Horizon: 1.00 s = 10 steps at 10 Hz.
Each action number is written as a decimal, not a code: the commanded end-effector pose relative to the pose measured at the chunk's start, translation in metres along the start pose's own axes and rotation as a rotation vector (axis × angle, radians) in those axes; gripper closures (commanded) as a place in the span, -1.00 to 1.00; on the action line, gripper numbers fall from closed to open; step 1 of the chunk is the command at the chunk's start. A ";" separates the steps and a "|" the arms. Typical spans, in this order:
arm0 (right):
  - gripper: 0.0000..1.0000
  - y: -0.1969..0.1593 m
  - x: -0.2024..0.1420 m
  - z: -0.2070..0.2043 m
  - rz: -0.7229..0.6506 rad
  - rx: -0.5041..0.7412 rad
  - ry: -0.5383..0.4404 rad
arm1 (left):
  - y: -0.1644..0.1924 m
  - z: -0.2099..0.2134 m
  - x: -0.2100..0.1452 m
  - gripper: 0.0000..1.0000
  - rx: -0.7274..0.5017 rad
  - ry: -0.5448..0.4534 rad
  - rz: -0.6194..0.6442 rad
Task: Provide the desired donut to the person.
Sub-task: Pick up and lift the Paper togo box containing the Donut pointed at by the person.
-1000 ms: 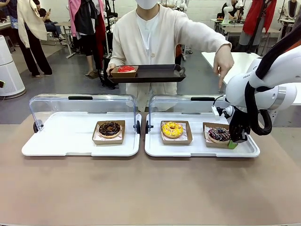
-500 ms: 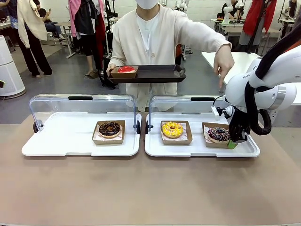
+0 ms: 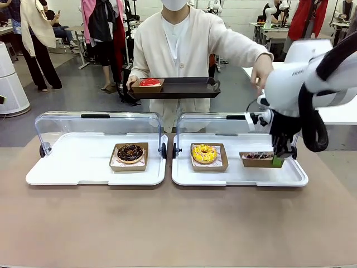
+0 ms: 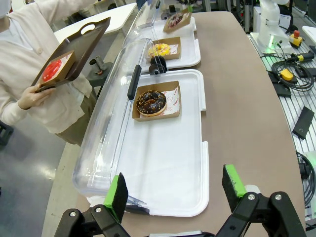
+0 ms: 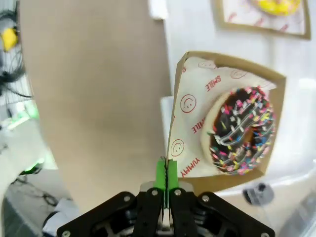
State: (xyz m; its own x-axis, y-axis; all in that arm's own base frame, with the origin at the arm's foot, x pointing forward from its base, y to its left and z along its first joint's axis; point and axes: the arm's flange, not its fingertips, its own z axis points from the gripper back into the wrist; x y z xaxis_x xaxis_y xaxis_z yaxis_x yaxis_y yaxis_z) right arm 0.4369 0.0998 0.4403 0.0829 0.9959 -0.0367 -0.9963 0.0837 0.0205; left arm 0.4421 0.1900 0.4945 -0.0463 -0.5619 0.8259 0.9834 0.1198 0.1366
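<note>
My right gripper (image 3: 277, 161) is shut on the right edge of a brown cardboard box (image 3: 254, 162) that holds a chocolate donut with coloured sprinkles (image 5: 240, 131). The box hangs just above the right white tray (image 3: 234, 177). In the right wrist view the gripper (image 5: 164, 173) pinches the box's rim and its paper liner. The person (image 3: 184, 44) stands across the table in a cream cardigan, holding a dark serving tray (image 3: 184, 88) with a red donut (image 3: 149, 82), the other hand (image 3: 262, 70) stretched above my right arm. My left gripper (image 4: 175, 186) is open over the left tray's near end.
A yellow donut (image 3: 204, 153) sits in its box on the right tray. A dark chocolate donut (image 3: 130, 153) sits on the left white tray (image 3: 72, 167). Clear hinged lids (image 3: 97, 125) stand raised behind both trays. The brown tabletop (image 3: 178, 223) lies in front.
My right gripper has risen with the sprinkle donut's box, lifting it off the right tray. The person's pointing hand has moved up a little. The left gripper has not moved.
</note>
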 end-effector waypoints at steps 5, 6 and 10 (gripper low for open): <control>1.00 0.084 0.037 0.144 -0.053 -0.100 0.112 | 0.000 0.002 0.001 -1.00 0.005 -0.014 0.003; 1.00 0.088 0.045 0.162 -0.059 -0.136 0.123 | 0.000 0.002 0.001 -1.00 0.005 -0.014 0.003; 1.00 0.073 0.051 0.198 -0.019 -0.184 0.078 | 0.000 0.002 0.001 -1.00 0.005 -0.014 0.003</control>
State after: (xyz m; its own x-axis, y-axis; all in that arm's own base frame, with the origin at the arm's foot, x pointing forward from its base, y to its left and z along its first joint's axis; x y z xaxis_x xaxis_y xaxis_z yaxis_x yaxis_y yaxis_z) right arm 0.3616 0.1669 0.6412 0.1014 0.9891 -0.1064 -0.9814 0.0819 -0.1735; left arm 0.4422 0.1901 0.4945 -0.0463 -0.5620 0.8258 0.9833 0.1198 0.1367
